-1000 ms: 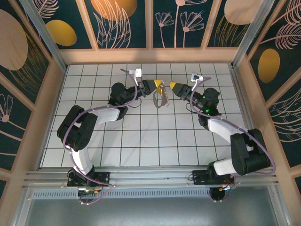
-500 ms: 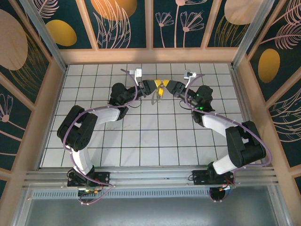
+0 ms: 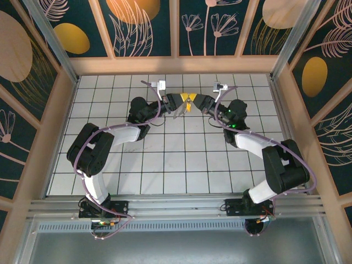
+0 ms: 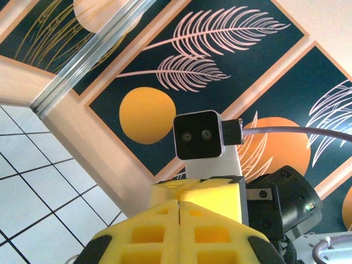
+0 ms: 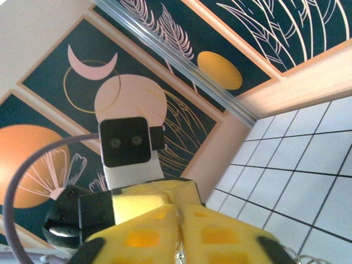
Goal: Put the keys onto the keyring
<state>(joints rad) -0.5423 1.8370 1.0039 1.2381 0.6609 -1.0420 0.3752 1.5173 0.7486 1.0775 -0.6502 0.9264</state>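
left gripper (image 3: 183,100) with yellow fingers pressed together on the keyring (image 3: 178,112), right gripper (image 3: 194,102) also closed, tip to tip with the left, keyring a thin pale loop seen almost edge-on, dangling below the tips over the white tiled floor (image 3: 165,159) near the far wall (image 3: 176,64)

A white tiled floor (image 3: 181,165) with dark grout lines lies evenly lit. Around it runs a pale wooden ledge (image 3: 176,65). Behind and to either side of the floor rise dark teal wall panels (image 3: 143,27) printed with pale leaves and orange discs, framed in wood. A metal rail (image 3: 176,206) borders the floor's near edge.
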